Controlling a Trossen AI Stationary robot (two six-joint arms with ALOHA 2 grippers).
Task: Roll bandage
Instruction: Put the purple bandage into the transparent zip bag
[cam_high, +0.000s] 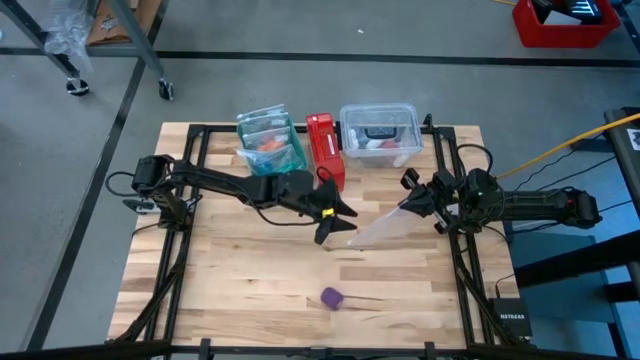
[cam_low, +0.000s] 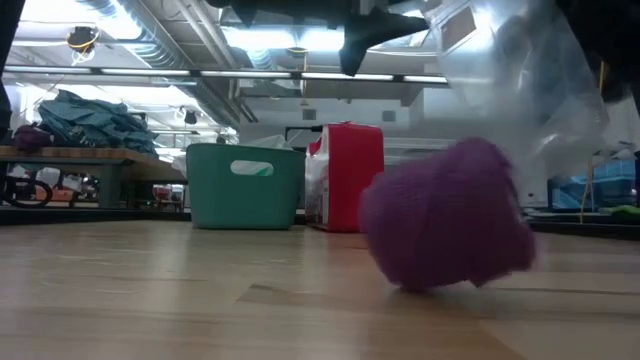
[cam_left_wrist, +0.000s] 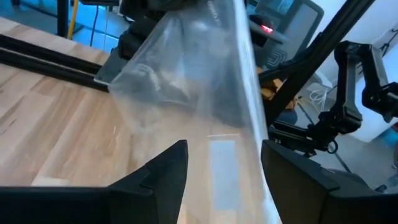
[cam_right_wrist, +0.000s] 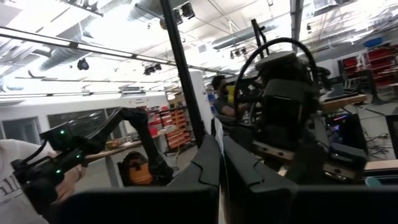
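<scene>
The small purple coiled fabric bandage (cam_high: 332, 297) lies alone on the pale wooden tabletop (cam_high: 220, 280) near its front edge, well apart from both arms; in the low view it looms blurred. The left tool (cam_high: 340, 222) stands released at the edge of a clear plastic bag (cam_high: 390, 226). The right tool (cam_high: 408, 195) is clenched on the bag's far end, its fingertips shut on the film.

Robotics lab: exposed ceiling ducts (cam_right_wrist: 93, 46), workbench (cam_low: 80, 160), spare arm (cam_right_wrist: 134, 134) behind.
</scene>
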